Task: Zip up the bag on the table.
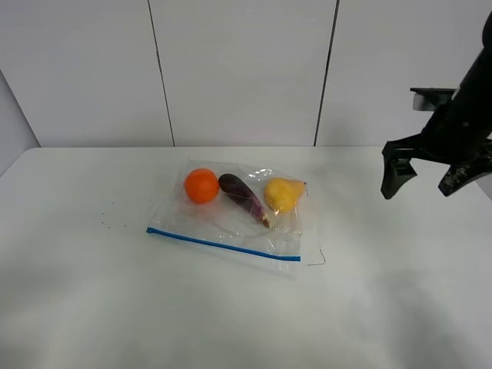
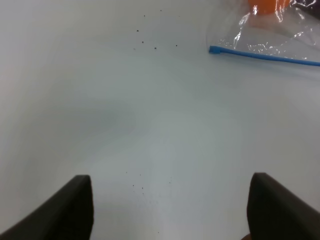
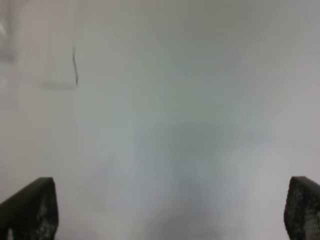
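Now, bag (image 1: pixel 231 211): flat on the table (image 1: pixel 92 307), blue strip (image 1: pixel 223 244) nearest the camera.
Left gripper (image 2: pixel 170 207): spread wide, empty.
Right gripper (image 1: pixel 427 181): spread wide, raised, well apart from bag.

Even, diffuse light is cast from above, so only faint shadows are left on the counter (image 1: pixel 92 307). Small glints are seen on the bag (image 1: pixel 231 211). The right wrist view is heavily blurred, possibly defocused; the left wrist view is softened near its pincer (image 2: pixel 170 207).
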### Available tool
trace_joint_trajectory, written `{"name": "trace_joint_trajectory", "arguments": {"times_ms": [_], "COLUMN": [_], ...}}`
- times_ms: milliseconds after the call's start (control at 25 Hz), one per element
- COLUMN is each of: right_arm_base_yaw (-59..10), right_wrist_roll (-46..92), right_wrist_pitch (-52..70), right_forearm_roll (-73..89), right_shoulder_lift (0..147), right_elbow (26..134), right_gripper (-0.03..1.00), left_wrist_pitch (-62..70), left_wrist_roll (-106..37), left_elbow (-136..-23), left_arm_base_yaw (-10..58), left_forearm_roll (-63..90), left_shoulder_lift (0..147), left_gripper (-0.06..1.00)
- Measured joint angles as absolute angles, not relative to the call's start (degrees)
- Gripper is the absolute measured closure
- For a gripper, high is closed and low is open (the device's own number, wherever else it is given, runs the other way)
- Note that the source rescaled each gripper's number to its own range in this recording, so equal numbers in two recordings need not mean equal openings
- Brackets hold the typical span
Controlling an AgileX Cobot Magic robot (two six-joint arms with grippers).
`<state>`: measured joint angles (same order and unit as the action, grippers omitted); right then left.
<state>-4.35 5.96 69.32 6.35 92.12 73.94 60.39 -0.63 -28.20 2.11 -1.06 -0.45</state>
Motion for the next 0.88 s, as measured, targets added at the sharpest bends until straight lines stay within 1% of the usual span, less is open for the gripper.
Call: {"name": "trace_joint_trajectory", "arguments": {"times_ms": [320,520,720,880], "right_arm_base_yaw": [-4.4,-4.4,-4.4,-4.4], "right_wrist_roll": [5.9,5.9,5.8,5.8], "right_wrist_pitch": [69.0,63.2,61.3,60.1], "right_forearm_roll": [6.2,6.1,6.5,6.5], "right_shoulder_lift": [69.1,53.2,37.5,25.7], "right_elbow": [50.5,38.9,32.0,28.8], "right_gripper": [-0.03,-0.03,-0.03,-0.03], "left_wrist_pitch": [60.4,60.4,60.4,60.4], "left_wrist_roll": [-0.6,-0.6,-0.6,-0.6], "left_elbow": [-28.2,-28.2,-28.2,-28.2], "left_arm_base_yaw": [2.1,2.1,2.1,2.1], "left_forearm_roll": [-1.1,-1.1,-1.1,-1.1], "left_shoulder_lift": [-0.4,-0.4,-0.4,-0.4], "left_gripper": [0.01,0.01,0.01,0.01]}}
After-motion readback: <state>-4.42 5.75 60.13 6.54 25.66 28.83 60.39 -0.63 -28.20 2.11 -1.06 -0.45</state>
